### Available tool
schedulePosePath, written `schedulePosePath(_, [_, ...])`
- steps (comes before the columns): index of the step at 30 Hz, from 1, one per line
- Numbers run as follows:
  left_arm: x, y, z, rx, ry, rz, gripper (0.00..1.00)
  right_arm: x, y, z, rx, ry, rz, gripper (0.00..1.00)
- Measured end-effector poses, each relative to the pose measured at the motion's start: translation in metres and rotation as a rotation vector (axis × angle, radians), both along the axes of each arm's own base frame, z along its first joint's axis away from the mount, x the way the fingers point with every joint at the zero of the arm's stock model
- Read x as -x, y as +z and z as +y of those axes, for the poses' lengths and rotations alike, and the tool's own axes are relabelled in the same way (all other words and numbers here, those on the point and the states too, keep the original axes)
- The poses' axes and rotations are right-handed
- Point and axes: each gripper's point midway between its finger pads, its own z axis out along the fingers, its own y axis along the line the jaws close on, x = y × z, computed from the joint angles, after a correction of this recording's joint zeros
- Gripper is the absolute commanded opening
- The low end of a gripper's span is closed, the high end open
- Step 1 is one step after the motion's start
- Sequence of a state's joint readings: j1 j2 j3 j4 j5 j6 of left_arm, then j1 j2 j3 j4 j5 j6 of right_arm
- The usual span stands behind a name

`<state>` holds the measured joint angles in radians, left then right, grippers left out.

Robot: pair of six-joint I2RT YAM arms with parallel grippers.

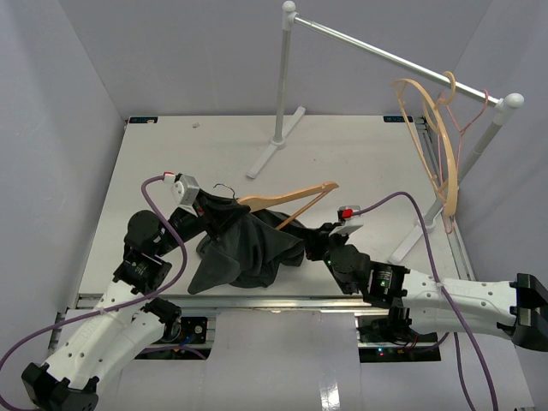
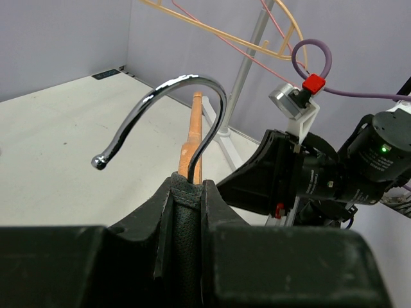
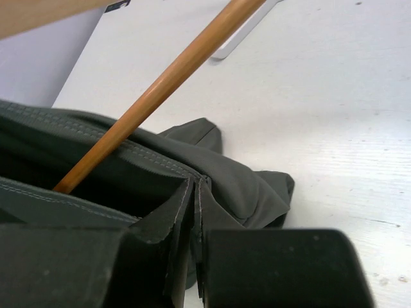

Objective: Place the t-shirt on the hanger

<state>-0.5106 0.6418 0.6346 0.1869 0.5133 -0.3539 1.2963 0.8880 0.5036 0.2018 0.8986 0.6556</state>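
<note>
The hanger (image 1: 287, 196) is held up part-sleeved in t-shirt (image 1: 247, 248) above mid table (image 1: 385, 171), long axis L-to-R betw. arms; left gripper (image 2: 190, 187) pinches collar at hook (image 2: 173, 96), right gripper (image 3: 194, 187) clamps hem, nearer bare wooden end.

Dark t-shirt (image 1: 244, 248) — draped on hanger (image 1: 287, 193)

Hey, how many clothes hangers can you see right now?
3: the wooden hanger held in the t-shirt above the table, a tan hanger and a thin pink hanger on the rail. The overlapping tan curves may hide another.
</note>
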Motion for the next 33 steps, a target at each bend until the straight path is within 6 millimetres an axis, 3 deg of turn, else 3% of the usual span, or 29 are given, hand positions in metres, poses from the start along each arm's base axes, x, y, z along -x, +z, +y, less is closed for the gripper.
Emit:
schedulePosePath(6, [0.001,-0.007,0.0,-0.037,-0.007,0.006,0.0,-0.012,-0.003,-0.017,0.017,-0.051,0.003,0.08])
schedulePosePath(15, [0.015,-0.007,0.0,-0.088,-0.056,-0.031,0.0,-0.031,0.009,-0.041,-0.009,-0.123,-0.013,0.08])
schedulePosePath(24, [0.018,-0.008,-0.001,-0.1,-0.071,-0.043,0.0,-0.028,0.008,-0.036,0.027,-0.066,-0.021,0.08])
schedulePosePath(33, [0.018,0.003,-0.001,-0.062,-0.072,-0.064,0.0,-0.007,-0.002,-0.006,0.002,0.154,-0.026,0.13])
